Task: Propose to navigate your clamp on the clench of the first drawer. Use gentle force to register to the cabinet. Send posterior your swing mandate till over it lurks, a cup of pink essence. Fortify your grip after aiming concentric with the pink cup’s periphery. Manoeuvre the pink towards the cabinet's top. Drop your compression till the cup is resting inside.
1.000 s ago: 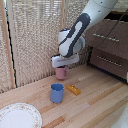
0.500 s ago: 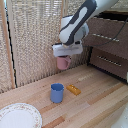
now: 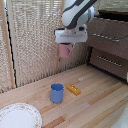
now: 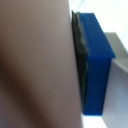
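My clamp [image 3: 66,46] ends the white and grey arm and is shut on the pink cup [image 3: 65,51], which hangs high above the wooden table. In the wrist view the pink cup [image 4: 35,65] fills most of the picture, pressed against a blue fingertip [image 4: 95,65]. The dark brown cabinet [image 3: 112,47] stands at the exterior view's right, with silver handles on its two drawer fronts. Its upper drawer [image 3: 107,35] looks pulled out a little. The cup is level with the upper drawer front and to its left.
A blue mug [image 3: 57,93] and a flat orange piece [image 3: 73,89] lie on the table below the clamp. A patterned white plate [image 3: 19,116] sits at the front left. A slatted blind [image 3: 35,40] lines the back.
The clamp has lifted the pink cup from the table surface and carried it up and a little toward the cabinet.
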